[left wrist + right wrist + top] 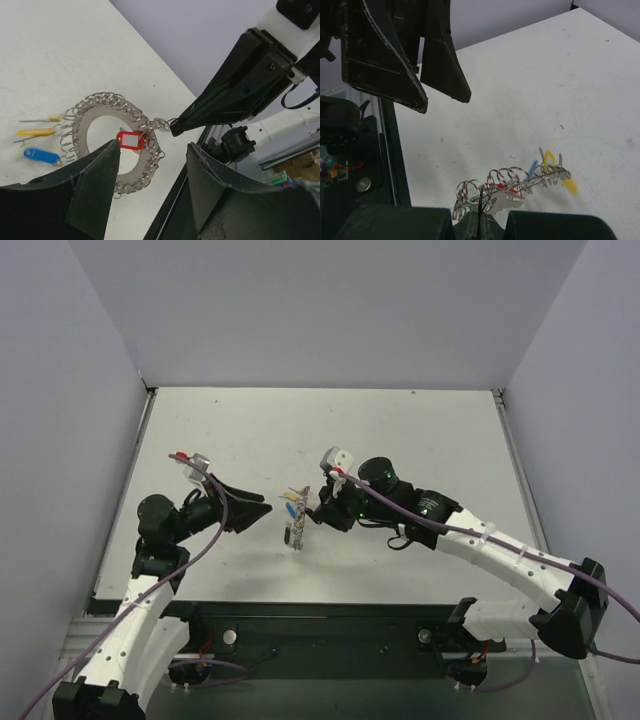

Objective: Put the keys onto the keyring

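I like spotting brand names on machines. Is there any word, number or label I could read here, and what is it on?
No text can be read anywhere in these views.
Red tag on the keyring: its white window is blank.
Blue tag and yellow tag: no writing shows.
Coloured boxes beyond the table edge: too blurred to read.

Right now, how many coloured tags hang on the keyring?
5: red tag and green tag on the keyring; blue tag, yellow tag and second yellow tag across it from the red. Others may be hidden.
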Available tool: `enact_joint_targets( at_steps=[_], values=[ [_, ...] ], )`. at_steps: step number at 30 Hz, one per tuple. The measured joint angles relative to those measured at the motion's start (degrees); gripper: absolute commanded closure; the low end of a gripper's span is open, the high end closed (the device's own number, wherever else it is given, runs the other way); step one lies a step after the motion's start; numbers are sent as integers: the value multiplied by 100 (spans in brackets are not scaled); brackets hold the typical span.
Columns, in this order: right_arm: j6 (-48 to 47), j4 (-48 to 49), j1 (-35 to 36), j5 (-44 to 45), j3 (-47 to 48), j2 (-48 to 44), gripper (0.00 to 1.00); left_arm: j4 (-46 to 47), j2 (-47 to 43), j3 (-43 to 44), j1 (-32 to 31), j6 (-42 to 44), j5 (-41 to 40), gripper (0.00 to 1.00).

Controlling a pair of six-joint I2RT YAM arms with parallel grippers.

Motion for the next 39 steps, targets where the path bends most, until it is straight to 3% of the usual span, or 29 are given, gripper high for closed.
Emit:
enact_joint_targets(
  at_steps=[7, 17, 27, 39],
  values=[
    [-378, -142, -144, -850, -101, -568, 100, -111, 96, 699, -909, 579, 125, 36],
    [-540, -481, -313, -1676, -109, -1038, 100, -1165, 435, 1849, -1709, 1895, 435, 42],
    [-356, -544, -332, -1388, 42, -1141, 100, -2509, 699, 2402, -2492, 2605, -387, 45],
    [-81, -549, -332, -935, 170, -1161, 100, -3178, 1106, 2693, -3040, 2883, -1351, 45]
  ],
)
